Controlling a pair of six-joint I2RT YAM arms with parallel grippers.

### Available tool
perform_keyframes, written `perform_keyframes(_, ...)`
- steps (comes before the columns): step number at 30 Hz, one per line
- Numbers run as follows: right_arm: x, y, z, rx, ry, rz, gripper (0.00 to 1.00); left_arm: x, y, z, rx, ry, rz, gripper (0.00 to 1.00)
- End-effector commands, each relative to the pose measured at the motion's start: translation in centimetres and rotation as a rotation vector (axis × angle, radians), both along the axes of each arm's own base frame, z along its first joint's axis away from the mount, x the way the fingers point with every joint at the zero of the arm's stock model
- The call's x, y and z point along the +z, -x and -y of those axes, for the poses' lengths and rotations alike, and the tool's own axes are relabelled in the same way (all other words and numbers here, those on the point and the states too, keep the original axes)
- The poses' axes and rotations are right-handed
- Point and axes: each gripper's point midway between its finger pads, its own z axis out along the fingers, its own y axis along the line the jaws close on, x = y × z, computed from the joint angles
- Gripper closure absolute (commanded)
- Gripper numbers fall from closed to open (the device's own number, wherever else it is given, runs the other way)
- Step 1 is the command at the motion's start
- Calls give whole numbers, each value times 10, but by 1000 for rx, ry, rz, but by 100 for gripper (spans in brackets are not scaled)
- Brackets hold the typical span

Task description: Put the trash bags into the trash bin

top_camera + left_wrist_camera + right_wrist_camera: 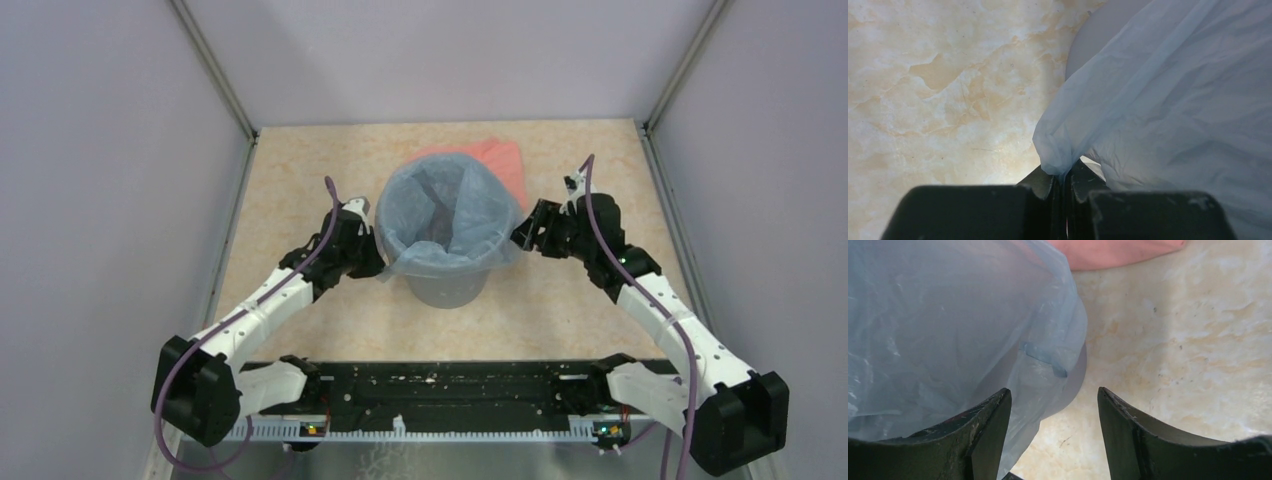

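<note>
The pale-blue translucent trash bag [450,215] lines the grey round trash bin [447,288] at mid-table, its mouth folded over the rim and hanging down the outside. My left gripper [374,252] is at the bin's left side. In the left wrist view a fold of the bag's hem [1058,150] is pinched between the nearly closed fingertips of that gripper [1066,172]. My right gripper [521,235] stands open just off the bin's right side. In the right wrist view its fingers [1053,395] are spread with nothing between them, and the bag [938,325] drapes past the left finger.
A salmon-pink folded piece [500,160] lies flat on the table behind the bin, its edge also showing in the right wrist view [1113,250]. The marbled beige tabletop [300,170] is walled at the left, right and back. Both arm bases sit along the near edge.
</note>
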Motion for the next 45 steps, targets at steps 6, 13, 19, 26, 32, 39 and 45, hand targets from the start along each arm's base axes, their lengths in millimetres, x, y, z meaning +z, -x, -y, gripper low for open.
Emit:
perform_keyframes(6, 10, -7, -17, -27, -196, 41, 39, 16, -5, 4, -5, 38, 42, 99)
perform_keyframes(13, 20, -10, -22, -37, -283, 75, 58, 13, -4, 6, -9, 45, 35, 100)
perform_keyframes(19, -2, -10, -13, -63, -193, 38, 100, 10, -6, 4, -1, 33, 35, 100)
perform_keyframes(26, -51, -6, 17, -149, -14, -23, 100, -2, -7, -1, 12, 1, 12, 100)
perform_keyframes(32, -83, -7, 38, -211, 114, -68, 100, -12, -8, -6, 21, -15, -13, 100)
perform_keyframes(39, -100, -14, 55, -255, 229, -95, 100, -18, -11, -12, 35, -38, -29, 100)
perform_keyframes(45, -119, -17, 61, -280, 275, -123, 100, -40, -12, -16, 58, -18, -99, 100)
